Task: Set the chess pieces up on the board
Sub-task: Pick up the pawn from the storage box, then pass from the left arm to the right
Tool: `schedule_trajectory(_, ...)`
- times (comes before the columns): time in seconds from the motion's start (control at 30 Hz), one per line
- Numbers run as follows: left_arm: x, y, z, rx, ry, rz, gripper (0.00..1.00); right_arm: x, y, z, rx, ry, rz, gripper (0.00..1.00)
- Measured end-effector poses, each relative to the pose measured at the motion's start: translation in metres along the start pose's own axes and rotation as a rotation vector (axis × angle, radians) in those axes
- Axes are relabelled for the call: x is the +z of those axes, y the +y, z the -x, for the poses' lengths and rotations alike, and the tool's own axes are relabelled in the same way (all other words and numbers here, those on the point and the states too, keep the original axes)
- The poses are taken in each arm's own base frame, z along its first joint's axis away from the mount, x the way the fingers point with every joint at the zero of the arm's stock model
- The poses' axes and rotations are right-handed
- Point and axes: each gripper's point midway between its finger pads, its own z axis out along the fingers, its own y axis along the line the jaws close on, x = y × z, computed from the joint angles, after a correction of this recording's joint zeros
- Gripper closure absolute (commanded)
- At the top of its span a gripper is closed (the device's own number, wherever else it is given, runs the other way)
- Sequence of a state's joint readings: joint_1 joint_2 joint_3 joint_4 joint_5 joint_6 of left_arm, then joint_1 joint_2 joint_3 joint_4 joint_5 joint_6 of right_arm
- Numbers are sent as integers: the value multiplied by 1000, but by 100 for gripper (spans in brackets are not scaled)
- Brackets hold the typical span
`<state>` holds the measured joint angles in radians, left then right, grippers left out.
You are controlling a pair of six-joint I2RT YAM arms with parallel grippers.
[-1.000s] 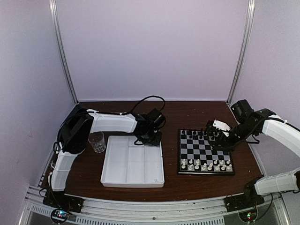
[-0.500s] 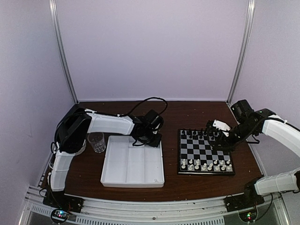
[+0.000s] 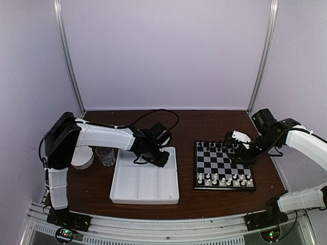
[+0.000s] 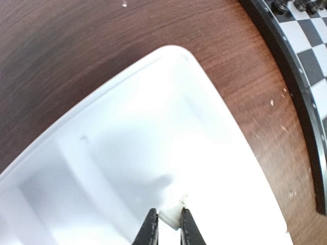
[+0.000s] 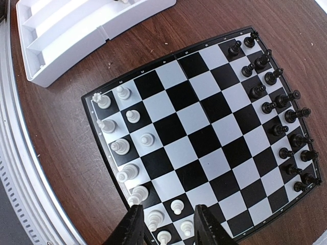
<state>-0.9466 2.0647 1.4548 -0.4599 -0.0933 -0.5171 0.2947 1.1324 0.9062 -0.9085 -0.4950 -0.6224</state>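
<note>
We watch the left gripper (image 4: 168, 230), wider a second ago, now pinch a white chess piece (image 4: 171, 217) over the tray (image 3: 143, 199), one more man bound for the board (image 5: 204, 140), where the right gripper (image 5: 166, 225) hovers with jaws apart, empty.

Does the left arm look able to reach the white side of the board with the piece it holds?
Probably yes: the left gripper, shut on a white piece, is in the tray beside the board; the right gripper hovers over its right side only.
</note>
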Motion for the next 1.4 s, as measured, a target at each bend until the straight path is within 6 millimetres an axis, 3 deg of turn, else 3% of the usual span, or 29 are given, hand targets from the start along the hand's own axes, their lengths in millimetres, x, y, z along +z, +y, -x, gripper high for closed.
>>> schedule_trajectory(0.17, -38, 3, -1, -6, -47, -26, 91, -3, 6, 2, 2, -6, 30, 58)
schedule_trajectory(0.27, -59, -5, 10, -15, -105, -83, 91, -11, 8, 18, -1, -38, 66, 56)
schedule_trajectory(0.5, -87, -30, 27, -59, -224, -259, 91, -30, 8, 100, -23, -173, 180, 55)
schedule_trajectory(0.63, -101, -43, 32, -97, -288, -372, 91, -22, 27, 141, -58, -204, 270, 55)
schedule_trajectory(0.73, -114, -53, 38, -126, -332, -452, 90, -10, 44, 160, -63, -205, 332, 55)
schedule_trajectory(0.87, -133, -63, 47, -173, -403, -557, 90, 5, 59, 176, -33, -193, 391, 55)
schedule_trajectory(1.07, -144, -71, 50, -226, -447, -657, 90, 22, 66, 192, 57, -184, 469, 56)
schedule_trajectory(1.4, -161, -82, 60, -248, -489, -762, 90, 28, 88, 204, 83, -181, 556, 67)
